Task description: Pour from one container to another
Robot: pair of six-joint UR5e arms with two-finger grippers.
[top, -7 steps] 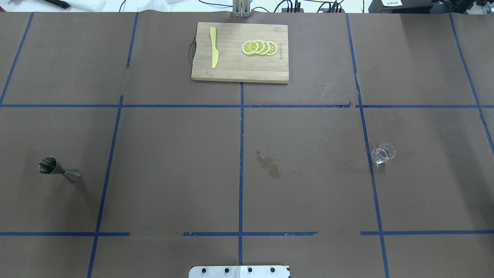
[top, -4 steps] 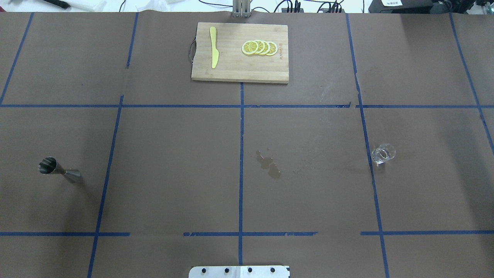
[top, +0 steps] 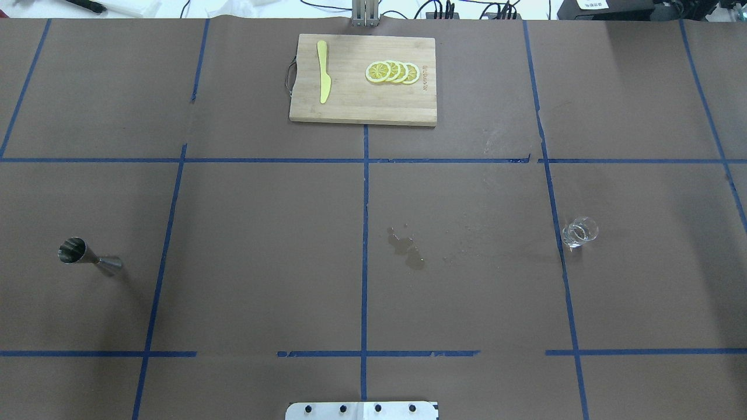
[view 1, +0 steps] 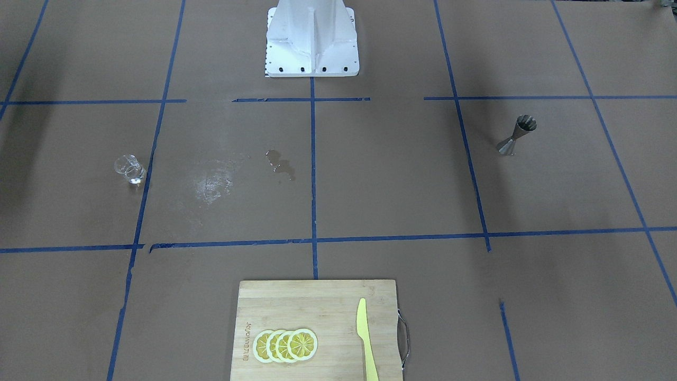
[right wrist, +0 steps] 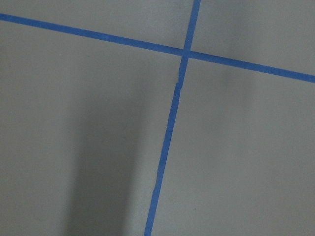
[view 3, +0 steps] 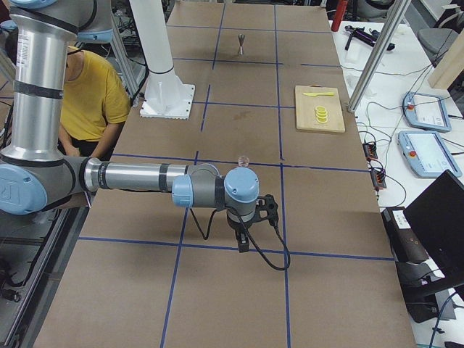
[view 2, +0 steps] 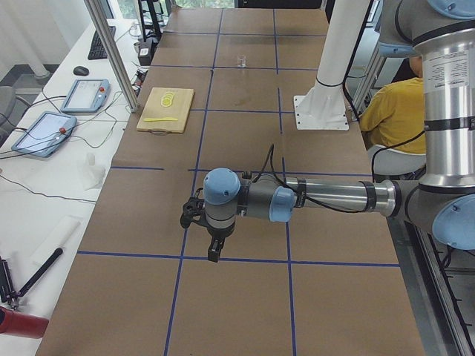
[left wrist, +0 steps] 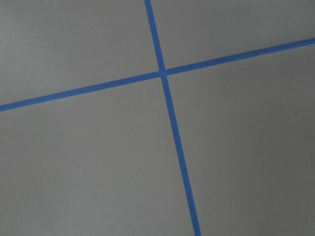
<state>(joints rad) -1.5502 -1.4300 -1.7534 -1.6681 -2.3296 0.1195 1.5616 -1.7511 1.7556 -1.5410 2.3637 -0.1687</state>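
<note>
The small clear glass cup (top: 579, 231) stands upright on the brown table at the right, next to a blue tape line; it also shows in the front view (view 1: 129, 168). Far off at the left stands the silver hourglass jigger (top: 87, 256), also visible in the front view (view 1: 517, 135). Neither gripper appears in the overhead or front views. Only the side views show my left gripper (view 2: 213, 254) and right gripper (view 3: 243, 245), each pointing down over bare table toward a table end. I cannot tell whether they are open or shut. Both wrist views show only tape lines.
A wooden cutting board (top: 362, 111) with lemon slices (top: 392, 72) and a yellow knife (top: 323, 70) lies at the table's far middle. A wet patch (top: 408, 249) marks the centre. The white robot base (view 1: 312, 37) stands at the near edge.
</note>
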